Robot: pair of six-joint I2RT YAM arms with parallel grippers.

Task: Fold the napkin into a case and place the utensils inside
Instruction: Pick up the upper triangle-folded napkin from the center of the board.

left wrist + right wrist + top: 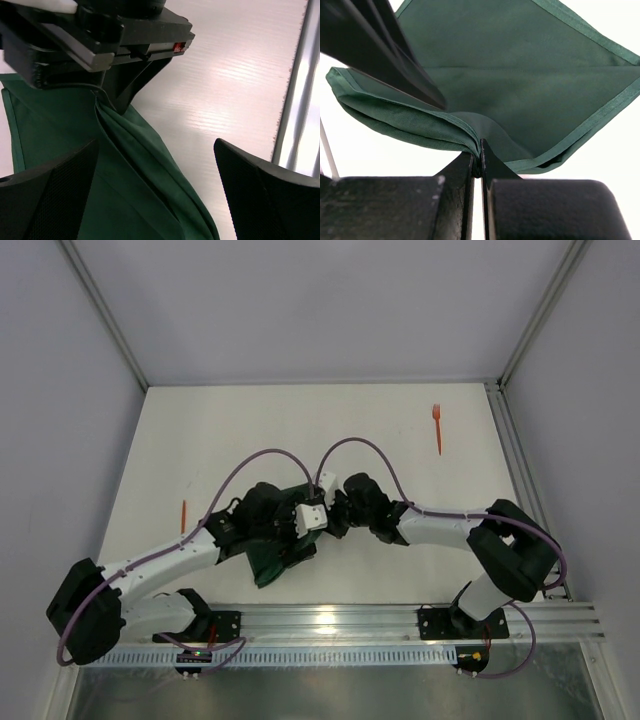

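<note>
The soft, limp napkin (520, 75), pinched at a folded edge by the right claw (479, 152) while the left claw (156, 150) stands wide, likely handles best by its hems.

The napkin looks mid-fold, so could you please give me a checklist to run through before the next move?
1. Is the right tool shut on the folded edge of the napkin: ok.
2. Is the left tool open and holding nothing: ok.
3. Are the left tool's fingers off the cloth: cannot tell.
4. Is the napkin shaped into a narrow case: not ok, it is bunched between the arms.
5. Is the fork clear of the cloth: ok, it lies far right on the table.
6. Is the second orange utensil clear of the cloth: ok, it lies beside the left arm.
</note>
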